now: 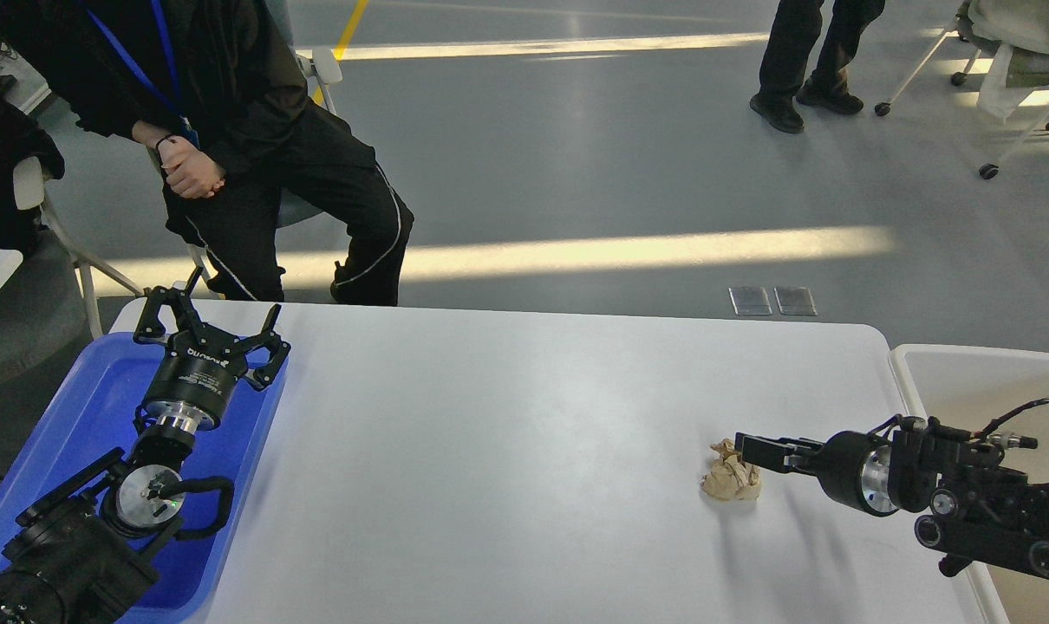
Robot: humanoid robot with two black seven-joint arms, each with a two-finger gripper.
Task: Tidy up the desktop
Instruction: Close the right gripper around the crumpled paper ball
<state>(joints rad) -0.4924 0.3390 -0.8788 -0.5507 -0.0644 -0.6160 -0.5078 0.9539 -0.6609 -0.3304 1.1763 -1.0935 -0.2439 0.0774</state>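
The white desktop (507, 451) fills the middle of the head view. A crumpled tan paper ball (729, 477) lies on it at the right. My right gripper (752, 453) reaches in low from the right, its tip right at the ball's upper right side. It is seen side-on, so its fingers cannot be told apart and contact is unclear. My left gripper (209, 328) is open and empty, hovering over the far end of the blue tray (91, 399) at the left.
An off-white rimmed bin (967, 381) stands off the table's right edge, behind my right arm. A person in black (256, 147) sits on a chair just beyond the table's far left corner. Another person's legs (802, 61) stand far back.
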